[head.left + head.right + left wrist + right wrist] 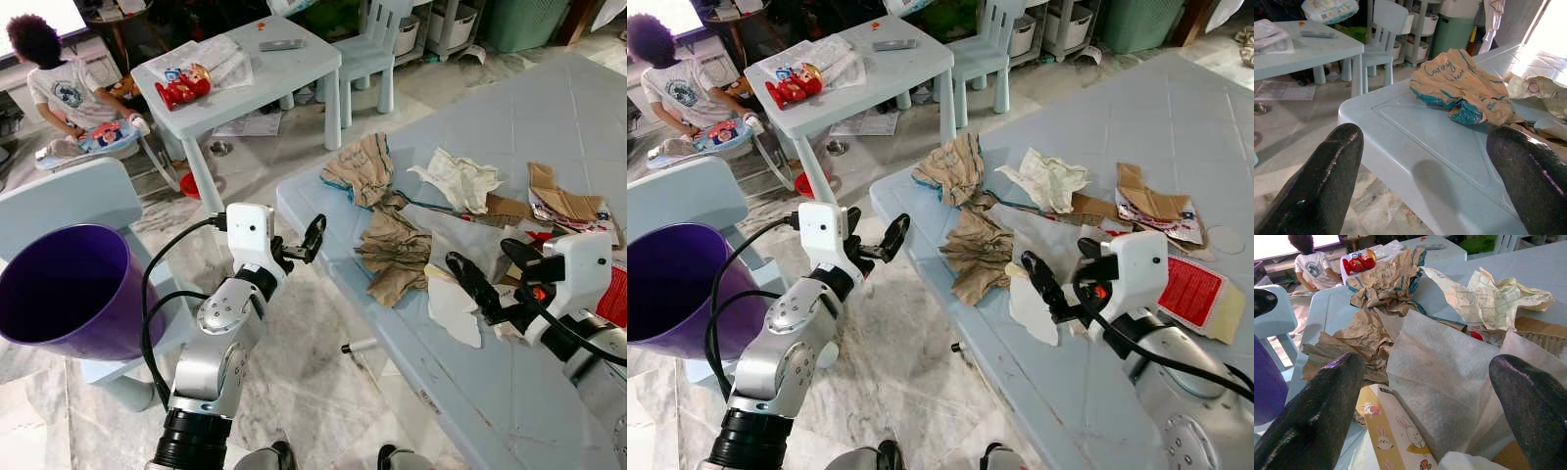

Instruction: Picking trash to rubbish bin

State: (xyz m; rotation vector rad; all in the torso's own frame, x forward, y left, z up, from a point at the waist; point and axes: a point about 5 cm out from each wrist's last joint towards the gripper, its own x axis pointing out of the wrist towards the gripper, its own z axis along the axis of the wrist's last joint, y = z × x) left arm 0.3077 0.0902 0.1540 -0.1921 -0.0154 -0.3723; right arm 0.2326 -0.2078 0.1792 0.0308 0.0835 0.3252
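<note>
You're lining up the pick: right claw (487, 283) is hovering with fingers spread apart, nothing held, just over the white tissue (1449, 382) at the desk's (509, 401) near edge. Crumpled brown paper (395, 257) is lying just left of it. Next you're needing a descent and a clean pinch. Left claw (306, 242) is idling, also apart, off the desk's left corner. Purple bin (61, 294) is waiting far left.

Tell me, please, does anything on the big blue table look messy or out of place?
Yes. Crumpled brown paper bags, a crushed white wrapper and torn cardboard lie scattered over the table, while the purple bin stands apart beside it.
</note>
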